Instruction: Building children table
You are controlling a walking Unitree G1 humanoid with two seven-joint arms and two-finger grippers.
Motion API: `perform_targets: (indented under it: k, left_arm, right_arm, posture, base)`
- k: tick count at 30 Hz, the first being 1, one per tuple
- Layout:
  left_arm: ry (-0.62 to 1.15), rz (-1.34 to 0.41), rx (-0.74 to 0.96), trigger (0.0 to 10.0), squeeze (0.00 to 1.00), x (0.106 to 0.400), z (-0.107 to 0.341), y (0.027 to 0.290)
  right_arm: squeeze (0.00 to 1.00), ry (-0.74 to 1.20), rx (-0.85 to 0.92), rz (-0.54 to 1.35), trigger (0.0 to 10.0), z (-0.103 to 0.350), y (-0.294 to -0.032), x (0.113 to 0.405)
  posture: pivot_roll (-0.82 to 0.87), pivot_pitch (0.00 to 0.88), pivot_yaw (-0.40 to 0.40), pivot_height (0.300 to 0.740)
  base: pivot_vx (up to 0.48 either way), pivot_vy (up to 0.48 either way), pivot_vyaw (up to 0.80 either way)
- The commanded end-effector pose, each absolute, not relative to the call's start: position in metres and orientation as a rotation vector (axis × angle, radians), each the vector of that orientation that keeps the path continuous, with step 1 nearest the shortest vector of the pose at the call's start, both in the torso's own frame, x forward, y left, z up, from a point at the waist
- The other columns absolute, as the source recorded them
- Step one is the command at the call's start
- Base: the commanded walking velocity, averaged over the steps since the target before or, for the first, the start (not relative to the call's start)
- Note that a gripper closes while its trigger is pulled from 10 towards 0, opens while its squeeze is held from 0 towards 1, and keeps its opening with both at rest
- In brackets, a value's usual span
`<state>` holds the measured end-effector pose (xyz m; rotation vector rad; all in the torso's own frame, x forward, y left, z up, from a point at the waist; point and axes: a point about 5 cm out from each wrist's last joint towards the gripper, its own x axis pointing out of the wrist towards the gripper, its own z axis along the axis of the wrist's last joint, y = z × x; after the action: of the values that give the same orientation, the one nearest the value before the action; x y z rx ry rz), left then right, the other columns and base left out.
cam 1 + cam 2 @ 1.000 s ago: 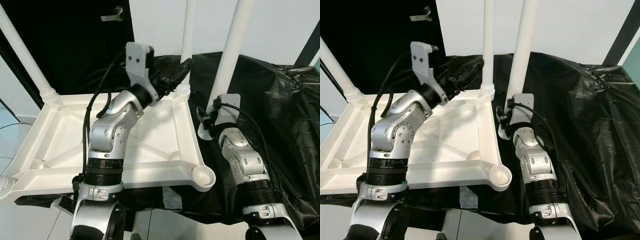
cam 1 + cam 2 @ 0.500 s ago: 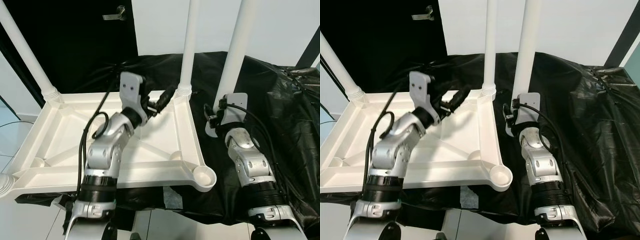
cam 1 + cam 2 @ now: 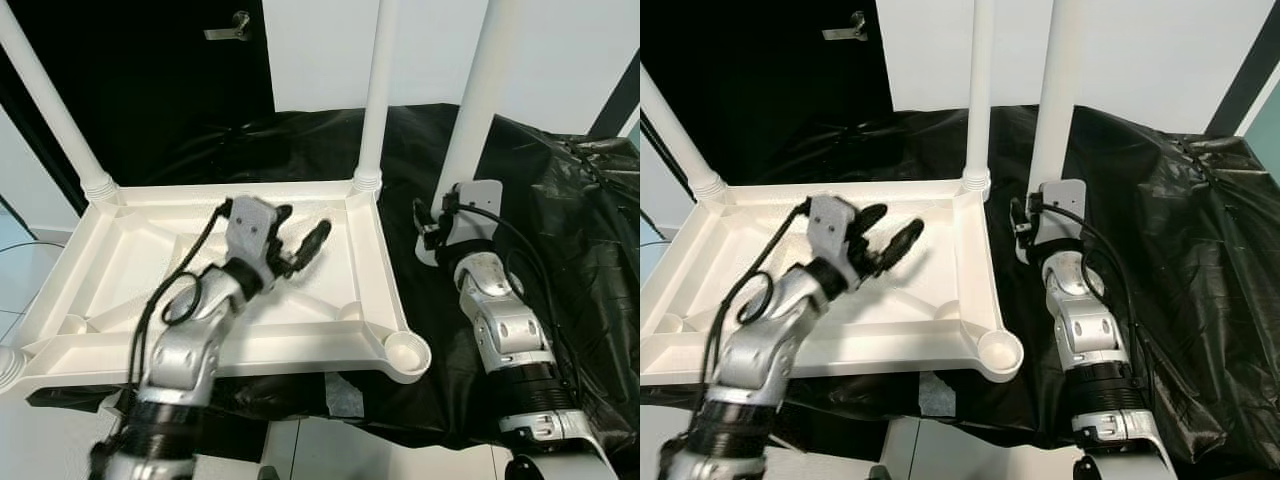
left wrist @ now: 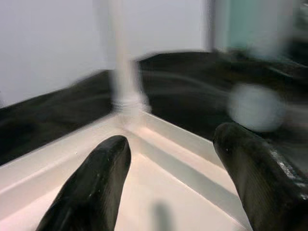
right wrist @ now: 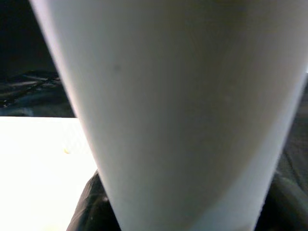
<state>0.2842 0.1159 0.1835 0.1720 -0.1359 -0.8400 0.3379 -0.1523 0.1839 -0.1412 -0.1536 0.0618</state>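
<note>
The white plastic children's table top (image 3: pixel 340 225) lies upside down, ribbed underside up, over a crumpled black plastic sheet (image 3: pixel 560 210), and no brand, label or writing can be read on any of it. A round empty leg socket (image 3: pixel 407 352) sits at the top's near right corner. A white tapered leg (image 3: pixel 375 90) stands upright in the far right corner, another white leg (image 3: pixel 50 105) leans from the far left corner, and a small part of a further white piece shows at the near left corner. The left gripper (image 3: pixel 298 246) hovers above the middle of the table top, its two black fingers (image 4: pixel 96 187) spread apart with nothing between them, pointing toward the far right corner. Just beside the table top's right edge, over the black sheet, a thicker white loose leg (image 3: pixel 480 95) stands upright at the right gripper (image 3: pixel 432 232), whose wrist view has the leg pressed close; whether its fingers clamp the leg cannot be told. Behind the table top are a dark door with a metal handle (image 3: pixel 228 27) and a white wall (image 3: pixel 320 50).
</note>
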Motion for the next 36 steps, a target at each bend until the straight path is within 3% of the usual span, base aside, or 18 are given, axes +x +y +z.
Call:
perform_targets:
  k: [1, 14, 20, 29, 36]
  left_arm:
    - [-0.142, -0.933, 0.201, 10.0, 0.0, 0.277, 0.183, 0.11]
    - [-0.043, -1.157, 0.274, 10.0, 0.0, 0.242, 0.167, 0.117]
    - [0.126, -1.273, 0.319, 10.0, 0.0, 0.22, 0.143, 0.127]
    - [0.202, -1.281, 0.381, 10.0, 0.0, 0.218, 0.134, 0.132]
    - [0.259, -1.227, 0.53, 10.0, 0.0, 0.227, 0.12, 0.134]
  right_arm:
    - [0.0, -0.177, -0.15, 0.07, 10.0, 0.188, -0.151, 0.338]
    - [0.0, -0.185, -0.158, 0.06, 10.0, 0.188, -0.153, 0.336]
    - [0.0, -0.187, -0.15, 0.049, 10.0, 0.187, -0.151, 0.335]
    - [0.0, -0.193, -0.147, 0.047, 10.0, 0.188, -0.15, 0.337]
    - [0.0, -0.197, -0.142, 0.04, 10.0, 0.189, -0.15, 0.337]
  posture:
    - [0.09, 0.0, -0.03, 0.74]
    - [0.08, 0.0, -0.001, 0.74]
    - [0.09, 0.0, 0.004, 0.74]
    - [0.09, 0.0, 0.01, 0.74]
    - [0.08, 0.0, 0.019, 0.74]
  base:
    - [0.0, 0.0, 0.0]
    - [0.0, 0.0, 0.0]
    - [0.0, 0.0, 0.0]
    - [0.0, 0.0, 0.0]
    - [0.0, 0.0, 0.0]
